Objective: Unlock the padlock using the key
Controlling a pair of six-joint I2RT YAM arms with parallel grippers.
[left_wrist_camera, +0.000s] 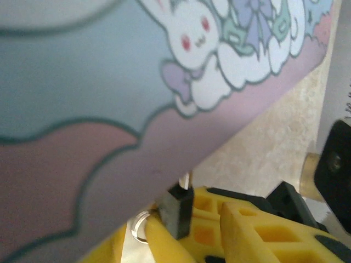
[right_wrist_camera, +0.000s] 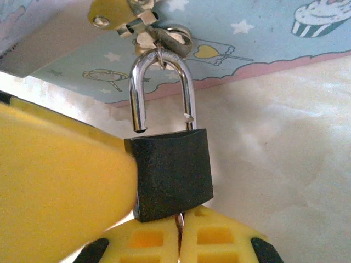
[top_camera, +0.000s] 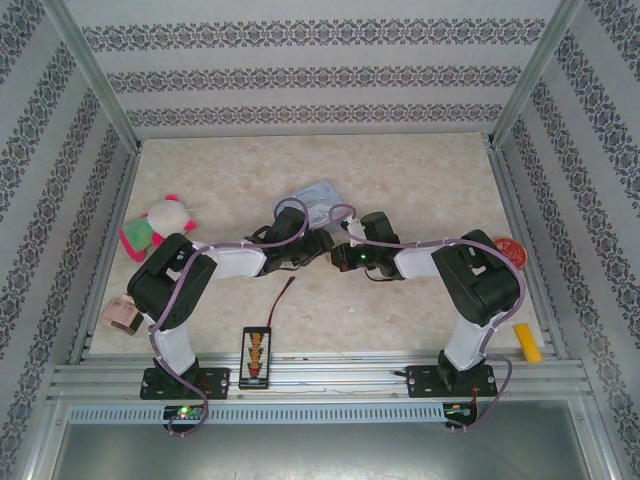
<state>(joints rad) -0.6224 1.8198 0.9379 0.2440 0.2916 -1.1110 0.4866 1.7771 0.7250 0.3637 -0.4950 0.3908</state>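
The small black padlock (right_wrist_camera: pixel 170 172) hangs by its silvery shackle (right_wrist_camera: pixel 162 87) from the clasp (right_wrist_camera: pixel 148 22) of the light-blue tin (right_wrist_camera: pixel 263 49). The shackle's left leg stands free above the body. My right gripper (right_wrist_camera: pixel 179 241) is shut on the thin key (right_wrist_camera: pixel 179 220), whose blade goes up into the bottom of the lock. A yellow finger (right_wrist_camera: pixel 55 181) of my left gripper presses on the lock's left side. In the left wrist view the padlock (left_wrist_camera: pixel 178 211) rests against one finger (left_wrist_camera: pixel 159 244); the other finger (left_wrist_camera: pixel 252 233) stands apart, so my left gripper (left_wrist_camera: pixel 205 238) is open. A key ring (left_wrist_camera: pixel 140 226) shows beside it. Both grippers (top_camera: pixel 335 250) meet below the tin (top_camera: pixel 318 195).
A pink and white plush (top_camera: pixel 158 225) lies at the left, a pinkish block (top_camera: pixel 122 315) near the left arm. A black strip with orange marks (top_camera: pixel 256 355) and a thin dark wire (top_camera: pixel 285 292) lie at the front. A red disc (top_camera: pixel 509 250) and a yellow bar (top_camera: pixel 527 342) lie at the right.
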